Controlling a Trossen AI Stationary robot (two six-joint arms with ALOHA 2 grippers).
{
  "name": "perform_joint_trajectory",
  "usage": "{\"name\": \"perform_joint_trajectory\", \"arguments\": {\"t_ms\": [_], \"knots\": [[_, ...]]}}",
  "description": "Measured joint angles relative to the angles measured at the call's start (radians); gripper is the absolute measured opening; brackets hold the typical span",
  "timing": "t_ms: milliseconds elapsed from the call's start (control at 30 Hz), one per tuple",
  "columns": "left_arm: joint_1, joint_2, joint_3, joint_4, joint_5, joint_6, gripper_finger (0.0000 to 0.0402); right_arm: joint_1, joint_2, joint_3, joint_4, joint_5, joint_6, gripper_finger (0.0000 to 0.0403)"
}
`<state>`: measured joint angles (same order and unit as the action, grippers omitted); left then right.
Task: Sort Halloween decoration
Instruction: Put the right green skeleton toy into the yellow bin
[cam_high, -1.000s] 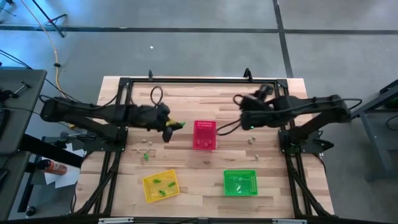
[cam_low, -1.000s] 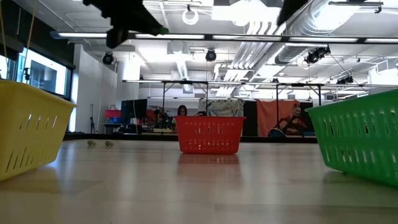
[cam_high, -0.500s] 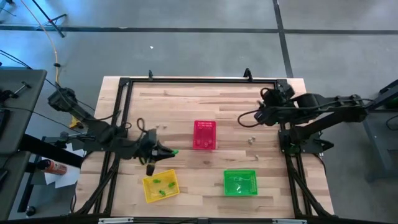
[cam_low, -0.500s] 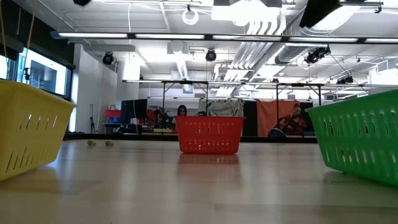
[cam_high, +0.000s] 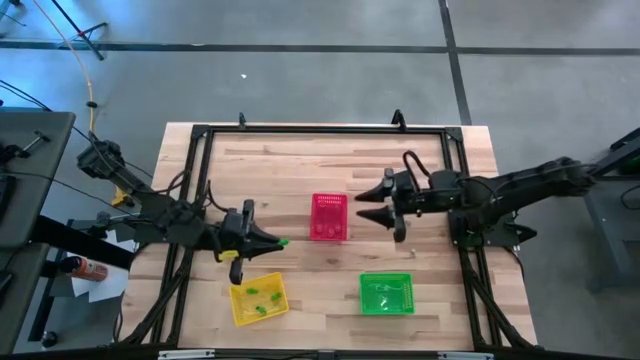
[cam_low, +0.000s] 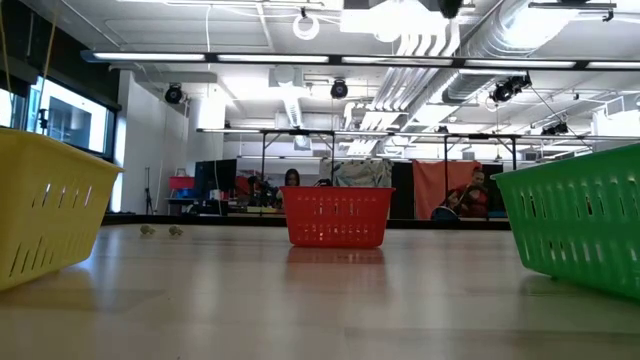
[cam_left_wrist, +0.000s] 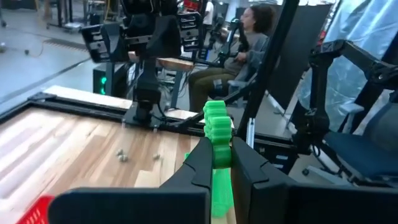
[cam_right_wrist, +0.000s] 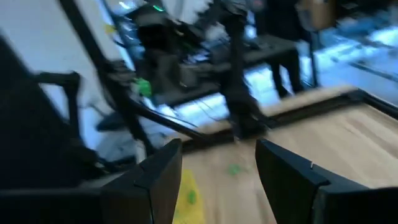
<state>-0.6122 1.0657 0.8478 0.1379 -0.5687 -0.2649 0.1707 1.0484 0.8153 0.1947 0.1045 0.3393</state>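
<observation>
Green trinket (cam_left_wrist: 216, 134) sits pinched between the left tool's (cam_high: 270, 241) fingers.

Right gripper (cam_high: 362, 207) swung back in beside red basket (cam_high: 329, 217).

Green trinket (cam_left_wrist: 216, 140) upright, pinched in left gripper (cam_high: 272, 241); more green trinkets (cam_high: 258, 297) inside yellow basket (cam_high: 240, 313); two pale trinkets (cam_low: 161, 231) loose on tabletop (cam_low: 320, 300), side by side

We see a pale wooden plank desk (cam_high: 300, 160) on a grey concrete floor (cam_high: 300, 70). Behind it, a workshop with white ceiling ducts (cam_low: 420, 45), strip lights, a bright window (cam_low: 60, 120) and seated people (cam_left_wrist: 245, 46).
</observation>
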Motion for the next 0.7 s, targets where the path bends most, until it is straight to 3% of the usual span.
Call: {"name": "perform_joint_trajectory", "arguments": {"t_ms": [67,333,433,567,700], "knots": [[0.009,0.0,0.0,0.001,0.017,0.014,0.0005,0.004,0.032,-0.007,0.075,-0.036,-0.009,0.0199],[0.013,0.0,0.0,0.001,0.106,-0.033,0.0006,0.011,0.104,0.021,0.072,-0.053,-0.045,0.0199],[-0.004,0.0,0.0,-0.053,0.237,-0.224,0.0007,0.011,0.104,0.022,0.067,-0.053,-0.075,0.0199],[-0.067,0.012,0.001,-0.252,0.469,-0.618,0.0007,0.01,0.104,0.022,0.056,-0.052,-0.112,0.0199],[-0.188,0.085,-0.001,-0.454,0.52,-0.868,0.0007,-0.006,0.104,0.022,0.015,-0.049,-0.119,0.0199]]}}
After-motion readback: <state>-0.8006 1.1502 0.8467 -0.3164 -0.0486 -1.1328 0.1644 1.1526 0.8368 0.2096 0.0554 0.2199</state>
